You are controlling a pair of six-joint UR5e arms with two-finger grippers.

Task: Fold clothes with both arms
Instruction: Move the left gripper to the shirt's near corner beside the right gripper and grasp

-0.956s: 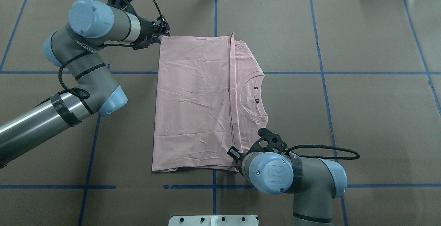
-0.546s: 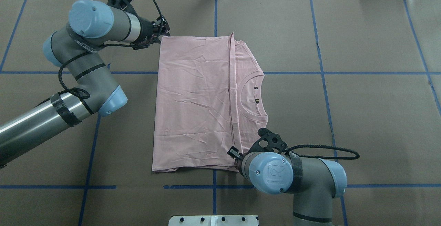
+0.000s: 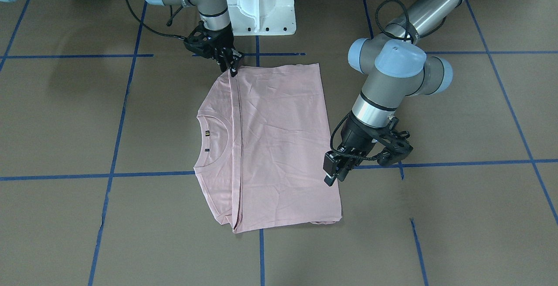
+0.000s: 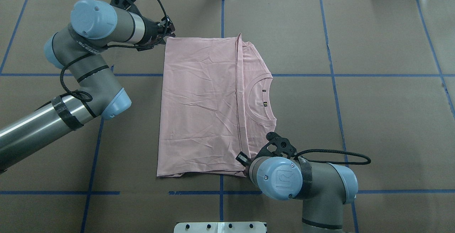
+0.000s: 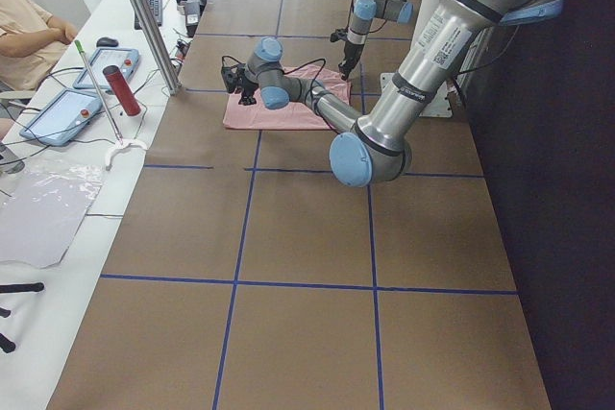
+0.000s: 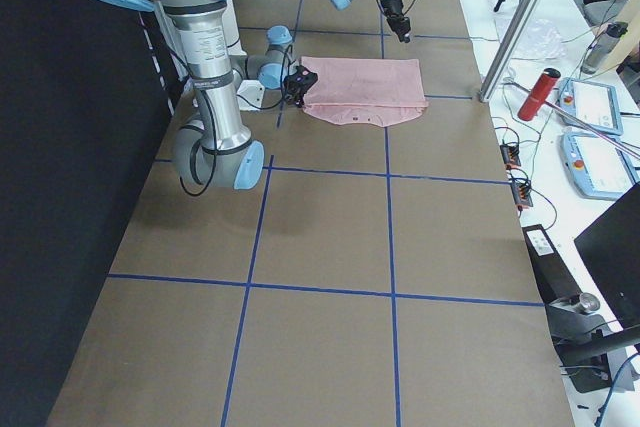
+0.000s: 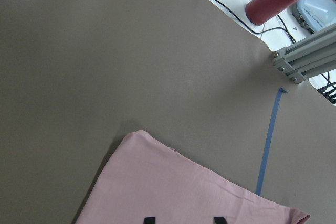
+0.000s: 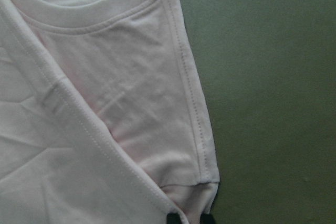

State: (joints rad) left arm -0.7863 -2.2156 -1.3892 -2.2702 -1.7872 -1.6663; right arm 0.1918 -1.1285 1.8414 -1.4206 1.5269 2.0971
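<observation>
Broadly, the brown counter [image 4: 373,119], marked off by blue tape lines [image 4: 355,75], carried everything. Over it the left arm [image 4: 89,76] came in from the robot's left and bent toward the far side, while the right arm [image 4: 320,179] curled down close to the white base [image 3: 261,7]. Between them the pale pink T-shirt [image 4: 199,101] lay flat near the middle, its lower part folded over so that the hem ran just beside the collar [image 4: 261,99]. The left gripper [image 3: 333,175] hung raised over the shirt's far left corner, its fingertips [image 7: 149,220] spread apart and holding nothing. The right gripper [image 3: 232,69] was down at the near sleeve corner [image 8: 197,192], its tips close on either side of the cloth; whether it clamped the cloth could not be told.
</observation>
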